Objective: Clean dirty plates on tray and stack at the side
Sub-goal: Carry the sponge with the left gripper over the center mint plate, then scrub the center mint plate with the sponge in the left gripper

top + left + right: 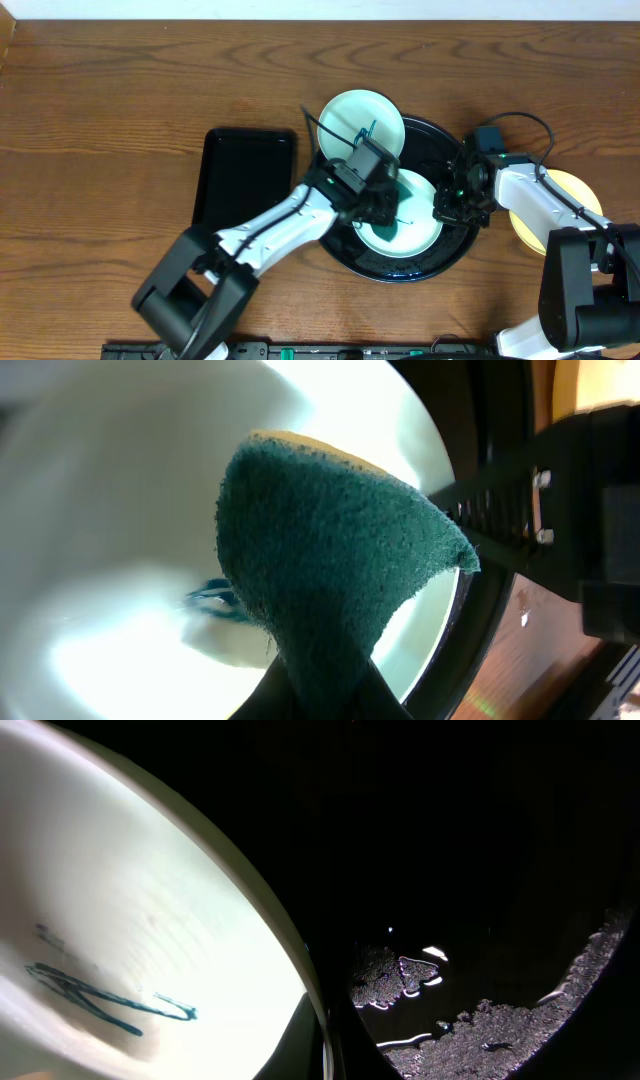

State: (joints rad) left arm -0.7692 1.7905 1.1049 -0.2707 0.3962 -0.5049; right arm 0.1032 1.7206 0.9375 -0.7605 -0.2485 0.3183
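Note:
The round black tray (455, 250) holds two mint-white plates. One plate (360, 122) lies at the tray's far left rim with a teal scribble. The other plate (415, 232) lies in the middle. My left gripper (385, 212) is shut on a green sponge (330, 560) with a yellow back, pressed down onto this middle plate (110, 510) beside a teal mark (213, 600). My right gripper (447, 205) is shut on the same plate's right rim (300, 960), one finger inside and one outside. A teal scribble (105, 1000) shows on that plate. A pale yellow plate (575, 190) lies on the table right of the tray, partly under my right arm.
A smaller rectangular black tray (245, 178) lies on the wooden table left of the round tray. The tray floor (480, 870) is wet and glossy, with foam patches (500, 1030). Both arms cross over the round tray.

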